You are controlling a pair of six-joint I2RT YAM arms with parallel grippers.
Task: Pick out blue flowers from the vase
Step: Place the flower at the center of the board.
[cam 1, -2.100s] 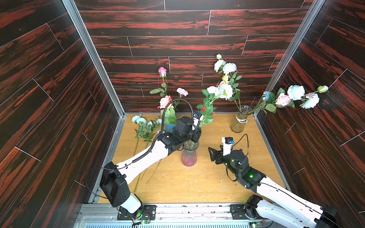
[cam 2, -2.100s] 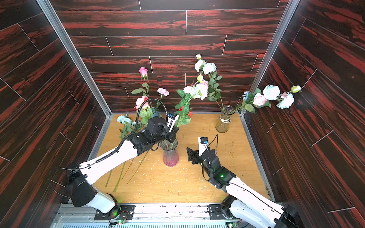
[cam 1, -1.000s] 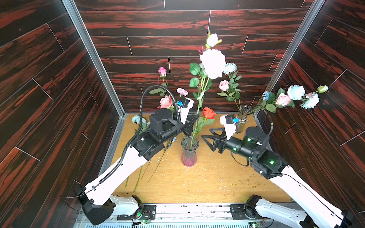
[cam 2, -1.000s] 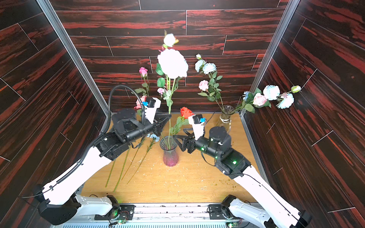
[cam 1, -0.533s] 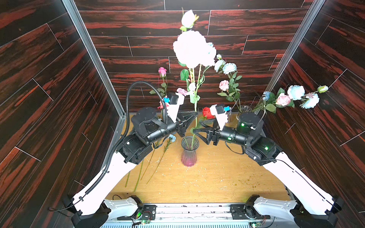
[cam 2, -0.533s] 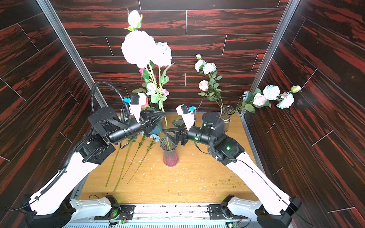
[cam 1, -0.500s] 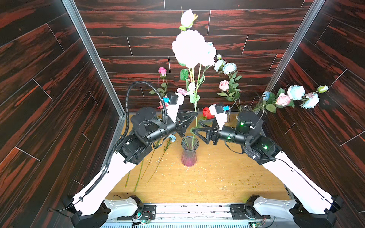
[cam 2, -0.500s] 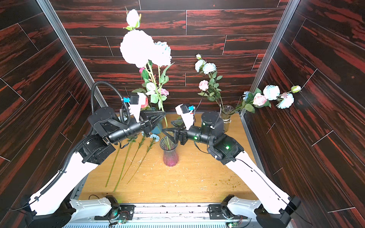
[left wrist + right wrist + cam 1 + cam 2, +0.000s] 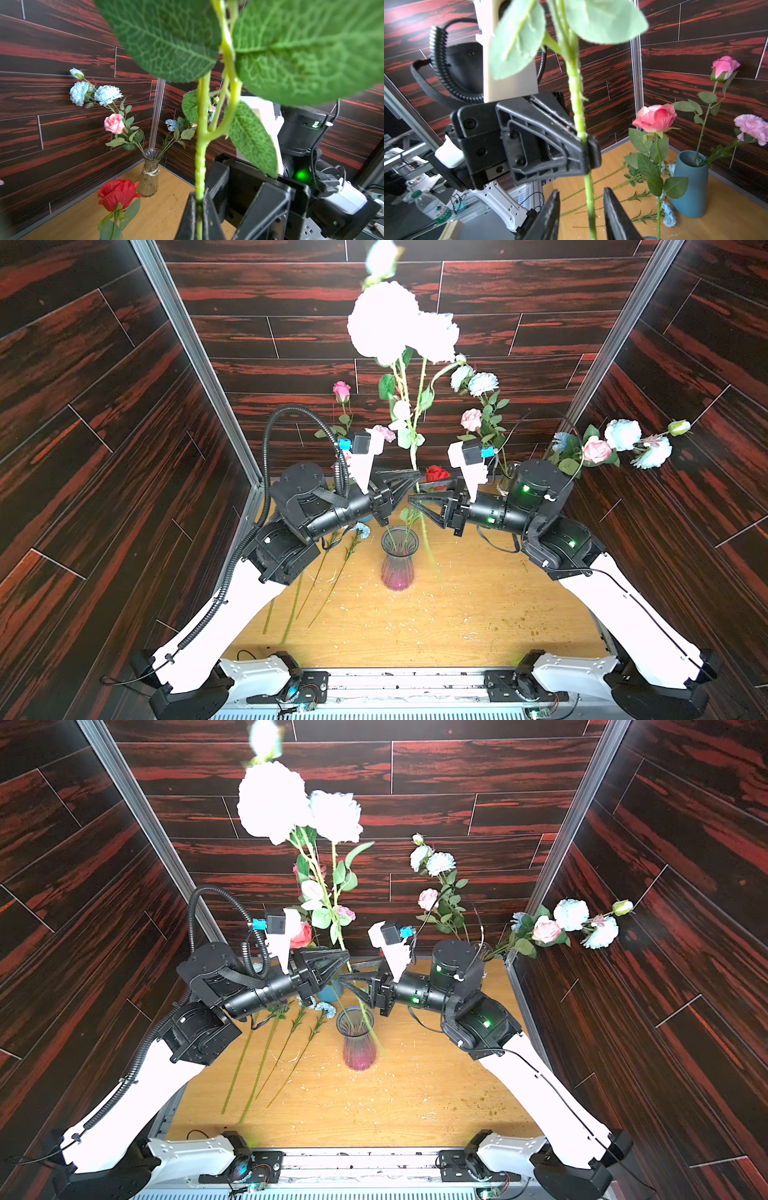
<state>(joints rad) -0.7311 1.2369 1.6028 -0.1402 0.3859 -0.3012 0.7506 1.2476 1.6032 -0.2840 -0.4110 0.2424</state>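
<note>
A blue flower stem [image 9: 411,448] hangs lifted above the purple glass vase [image 9: 398,558] [image 9: 358,1038]. Its big pale blue-white heads [image 9: 436,337] [image 9: 336,816] ride high near the back wall. My left gripper [image 9: 415,477] [image 9: 347,957] [image 9: 199,199] is shut on the green stem [image 9: 200,162]. Just below it, my right gripper [image 9: 415,492] [image 9: 581,191] stands open, one jaw on each side of the stem [image 9: 589,197], with a gap on both sides. More blue flowers [image 9: 361,531] [image 9: 324,1009] lie on the table left of the vase.
A red rose [image 9: 436,472] [image 9: 117,194] shows just behind the grippers. A teal vase [image 9: 330,988] [image 9: 691,182] with pink flowers stands at the back left. A clear glass vase [image 9: 507,479] [image 9: 148,172] with pink and blue flowers stands at the back right, its blooms leaning along the right wall [image 9: 623,435].
My left arm has raised the flower stem high above the vase. My right arm has come up to meet it, and its jaws have narrowed around the stem.
</note>
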